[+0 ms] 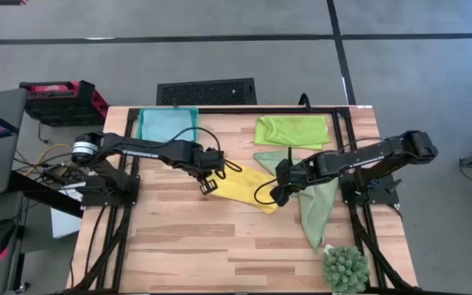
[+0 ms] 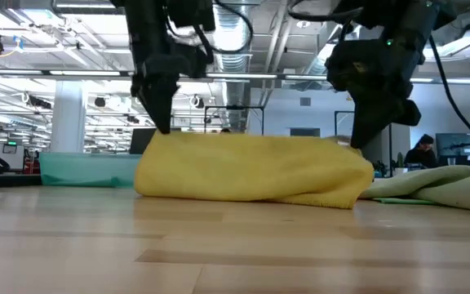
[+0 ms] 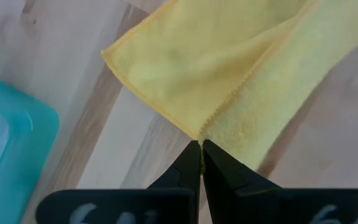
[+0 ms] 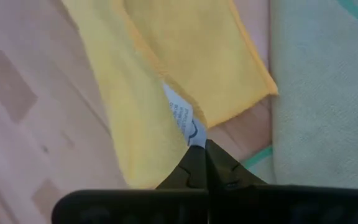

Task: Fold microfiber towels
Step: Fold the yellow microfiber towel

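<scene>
Jaws of left gripper (image 3: 201, 144) and right gripper (image 4: 199, 144) pinch yellow towel (image 1: 240, 187); teal tray (image 1: 167, 124) contents unclear.

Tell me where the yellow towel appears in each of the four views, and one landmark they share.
High view: yellow towel at table centre, between both grippers.
Low view: a wide folded mound across the middle.
Left wrist view: upper centre, its edge pinched by the left gripper.
Right wrist view: upper centre, with a white tag.
Shared landmark: the wooden table.
</scene>
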`<state>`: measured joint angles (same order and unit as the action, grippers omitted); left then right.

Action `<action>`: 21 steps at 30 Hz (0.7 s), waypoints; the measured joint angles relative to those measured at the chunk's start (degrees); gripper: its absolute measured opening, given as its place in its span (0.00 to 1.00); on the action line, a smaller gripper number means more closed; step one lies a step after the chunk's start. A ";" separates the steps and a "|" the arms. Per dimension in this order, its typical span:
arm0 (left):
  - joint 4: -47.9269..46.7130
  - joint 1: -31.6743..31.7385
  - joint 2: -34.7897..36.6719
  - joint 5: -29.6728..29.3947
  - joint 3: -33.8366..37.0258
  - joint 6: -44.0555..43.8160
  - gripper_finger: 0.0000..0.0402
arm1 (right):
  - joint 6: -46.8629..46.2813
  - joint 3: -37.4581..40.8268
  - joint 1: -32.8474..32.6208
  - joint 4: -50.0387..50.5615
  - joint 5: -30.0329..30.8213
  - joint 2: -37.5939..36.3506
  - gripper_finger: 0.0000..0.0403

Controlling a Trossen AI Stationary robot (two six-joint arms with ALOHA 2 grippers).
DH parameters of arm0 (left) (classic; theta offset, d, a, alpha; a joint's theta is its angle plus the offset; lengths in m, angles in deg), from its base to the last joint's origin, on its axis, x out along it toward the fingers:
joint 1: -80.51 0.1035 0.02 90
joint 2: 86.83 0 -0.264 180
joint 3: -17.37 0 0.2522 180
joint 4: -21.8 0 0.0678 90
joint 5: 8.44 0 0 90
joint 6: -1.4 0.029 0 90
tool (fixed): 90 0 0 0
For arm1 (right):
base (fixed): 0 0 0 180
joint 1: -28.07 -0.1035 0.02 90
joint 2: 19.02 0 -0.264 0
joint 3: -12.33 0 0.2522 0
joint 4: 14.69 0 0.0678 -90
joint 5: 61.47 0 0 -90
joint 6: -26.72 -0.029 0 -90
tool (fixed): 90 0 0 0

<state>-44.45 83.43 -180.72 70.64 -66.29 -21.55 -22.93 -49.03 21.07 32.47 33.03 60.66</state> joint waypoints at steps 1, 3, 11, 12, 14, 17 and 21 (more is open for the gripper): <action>0.32 0.16 -1.04 -0.05 -0.02 0.38 0.00 | -0.01 -0.01 0.00 -0.28 0.12 0.56 0.00; 0.10 0.43 -2.56 -0.22 0.08 0.69 0.00 | 0.01 -0.07 0.00 -0.44 0.16 1.67 0.00; 2.24 1.53 -3.91 -3.93 -0.19 -0.20 0.00 | 0.03 -0.11 0.14 -2.42 1.99 3.95 0.01; 2.31 1.73 -3.91 -3.91 -0.19 -0.21 0.00 | 0.07 -0.07 0.34 -2.06 1.95 4.04 0.01; 2.26 2.12 -3.91 -3.93 -0.19 -0.61 0.00 | 0.07 0.01 0.65 -2.20 0.78 3.99 0.02; 2.55 2.59 -3.91 -3.95 -0.19 -0.68 0.01 | 0.15 -0.06 1.56 -2.48 -1.78 3.96 0.04; 3.57 3.21 -3.91 -4.58 -0.19 -0.71 0.03 | 0.83 -0.06 2.41 -2.47 -2.04 3.96 0.06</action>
<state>-40.88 86.64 -184.63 66.06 -66.48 -22.26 -22.09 -49.09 23.48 29.99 30.99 64.61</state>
